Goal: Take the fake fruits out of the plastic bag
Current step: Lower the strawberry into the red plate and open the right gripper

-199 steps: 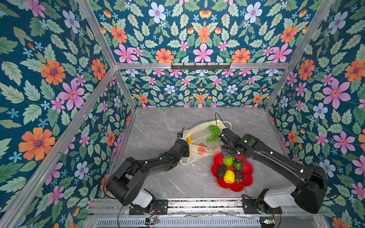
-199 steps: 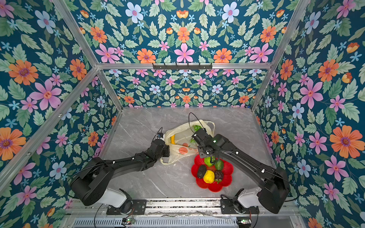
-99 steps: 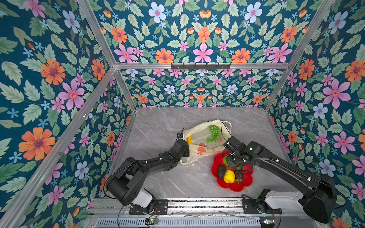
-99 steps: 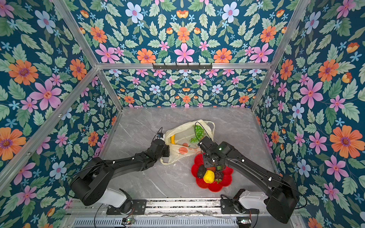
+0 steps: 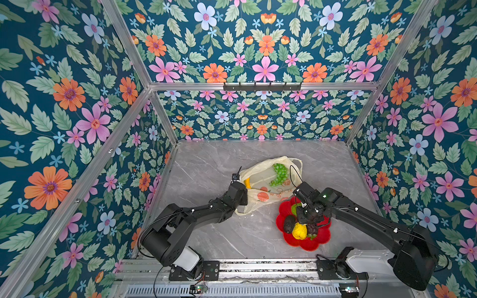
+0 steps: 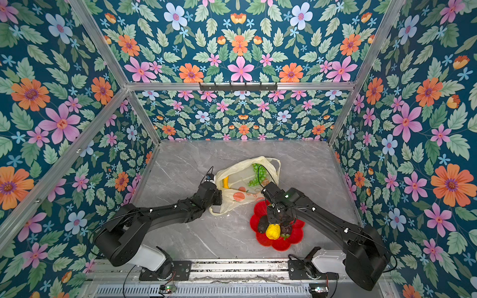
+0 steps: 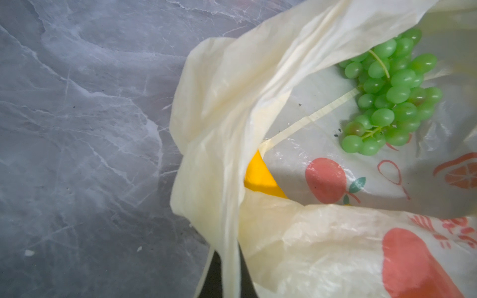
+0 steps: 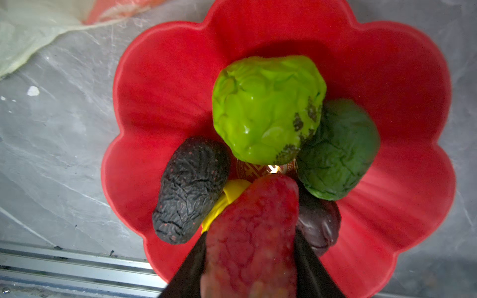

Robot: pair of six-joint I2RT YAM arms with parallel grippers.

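Top views both give you the grey worktop [image 5: 206, 165], with the plastic bag [image 5: 260, 174] slumped near its middle and the red dish [image 5: 320, 240] just beside it on the right arm's side. Your left claw [image 7: 228, 273] is pinched together on a strip of the bag's rim, which props the mouth open. Inside lie the grapes [image 7: 387, 98] and, half tucked under a fold, the banana [image 7: 260, 175], so two fruits look left to fetch. In the dish a light green bumpy fruit [image 8: 265, 108] touches a dark green fruit [image 8: 338, 149], with a black avocado [image 8: 191, 196], a second avocado [image 8: 318, 222] and the yellow pepper [image 5: 299, 231] crowded close by. Your right claw [image 8: 250, 236] is clamped on the strawberry [image 8: 254, 206], over the dish, above the yellow pepper and between the two avocados; how high it hangs you cannot judge from these views. The step in hand looks like the set-down. Aim for bare red floor rather than the top of the pile, come low before you part the jaws, and part them gently so the strawberry settles instead of bouncing over the shallow rim. Let the left pinch hold the bag mouth open for the next reach.
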